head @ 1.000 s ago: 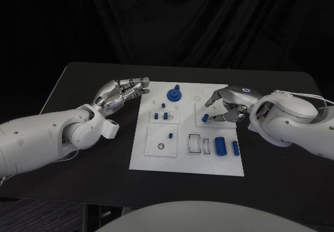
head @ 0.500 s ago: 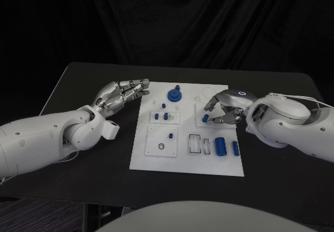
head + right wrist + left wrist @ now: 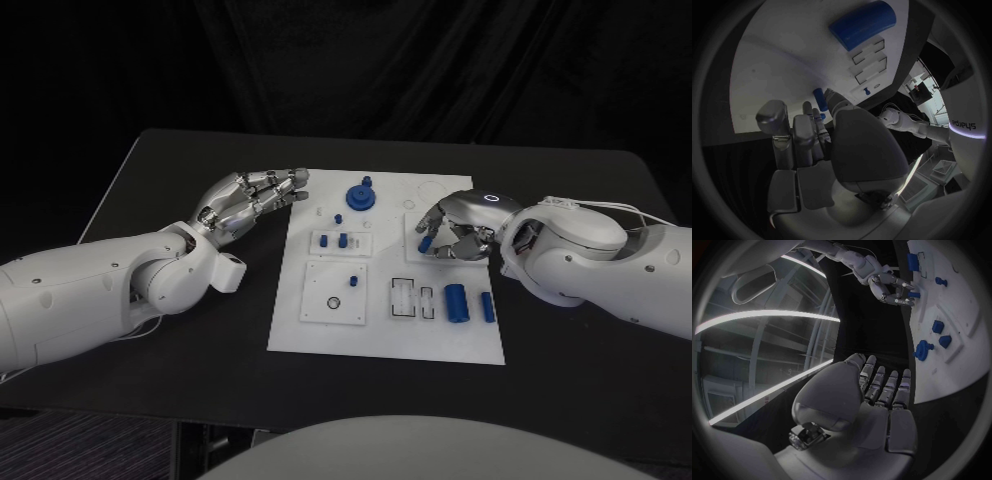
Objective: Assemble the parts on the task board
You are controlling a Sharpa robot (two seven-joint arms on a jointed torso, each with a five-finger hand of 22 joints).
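The white task board (image 3: 387, 325) lies mid-table. My right hand (image 3: 459, 228) hangs over its right upper part, fingers curled around a small blue peg (image 3: 424, 241) at a raised white block; thumb and fingers are closing on the peg (image 3: 913, 294). In the right wrist view the peg (image 3: 819, 94) sits just past the fingertips (image 3: 808, 111). My left hand (image 3: 257, 196) hovers open, fingers straight, just off the board's upper left edge. A blue knob (image 3: 361, 194) stands at the board's top, two short pegs (image 3: 335, 240) below it, and a thick blue cylinder (image 3: 457, 302) and a thinner one (image 3: 489, 307) lower right.
A dark ring (image 3: 336, 303) sits in a square plate at the lower left of the board, with rectangular slots (image 3: 414, 298) beside it. Bare black table (image 3: 173, 390) surrounds the board.
My right hand has edged left and turned further over the small blue peg, its arm following. The left hand has hardly moved.
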